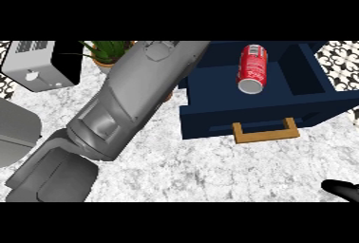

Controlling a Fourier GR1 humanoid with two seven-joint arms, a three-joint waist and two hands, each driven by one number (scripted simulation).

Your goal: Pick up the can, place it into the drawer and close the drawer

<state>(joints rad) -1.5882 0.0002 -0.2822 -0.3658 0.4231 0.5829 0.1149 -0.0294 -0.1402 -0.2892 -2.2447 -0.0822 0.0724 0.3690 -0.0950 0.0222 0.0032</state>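
- Lying on its side, the red soda can [252, 69] is resting inside the open navy drawer [210, 121], at one o'clock.
- The wooden drawer handle [266, 131] is facing six o'clock.
- The left forearm [129, 102] is stretching toward twelve o'clock; its hand is hidden.
- The right hand [344, 190] is showing at four o'clock, finger state impossible to tell.

**Colours and patterns on the counter**

- Can [253, 69]: red with white lettering, pale silver end.
- Drawer [210, 118]: dark navy blue, with a tan wooden handle [266, 131].
- Counter [210, 171]: white and grey marbled speckle.
- Right hand [344, 190]: black.
- Left forearm [126, 104], far across from that hand: plain grey.
- Plant [107, 49]: green leaves, terracotta pot.
- Toaster [38, 64]: silver-grey with a black side.
- Tiles [340, 61], beyond the hand: black-and-white floral pattern.
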